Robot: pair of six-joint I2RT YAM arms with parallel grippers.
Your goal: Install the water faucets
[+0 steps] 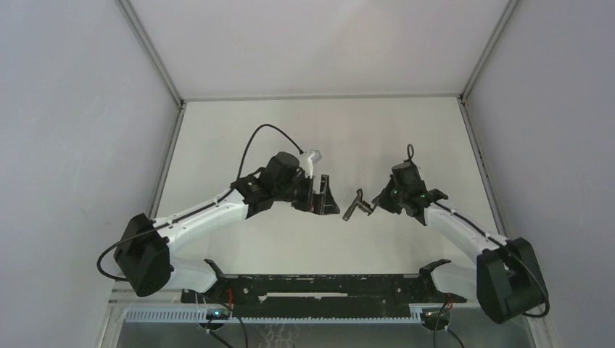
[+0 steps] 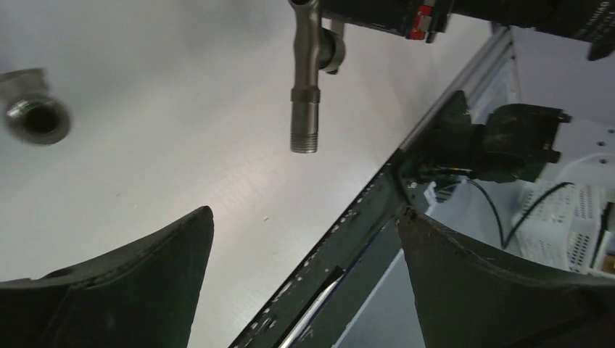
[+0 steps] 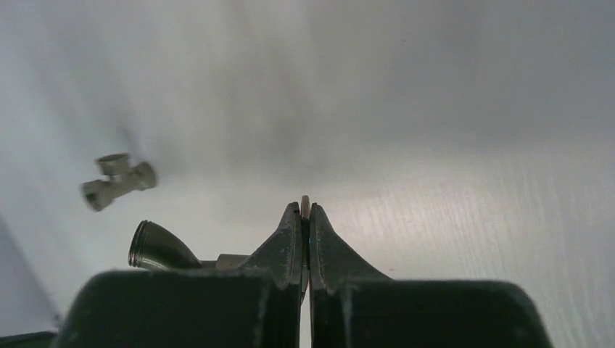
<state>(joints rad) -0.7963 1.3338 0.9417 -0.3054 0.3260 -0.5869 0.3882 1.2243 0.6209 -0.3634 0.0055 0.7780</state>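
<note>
Stem tap (image 2: 305,87): we see a slim, dull grey metal stem with a threaded free end and a flared spout. It is held up by its thin lever, which is nipped in the right pincer (image 3: 305,217).
Stubby fitting (image 3: 116,181): we see a short grey tee-shaped piece with an open bore, lying apart on the white tabletop (image 3: 471,217).

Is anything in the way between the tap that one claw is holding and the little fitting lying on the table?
Nothing visible is. The right claw is shut on the thin handle of the tap, and only bare table shows between the tap and the fitting. The left claw is open and empty, not between them.
</note>
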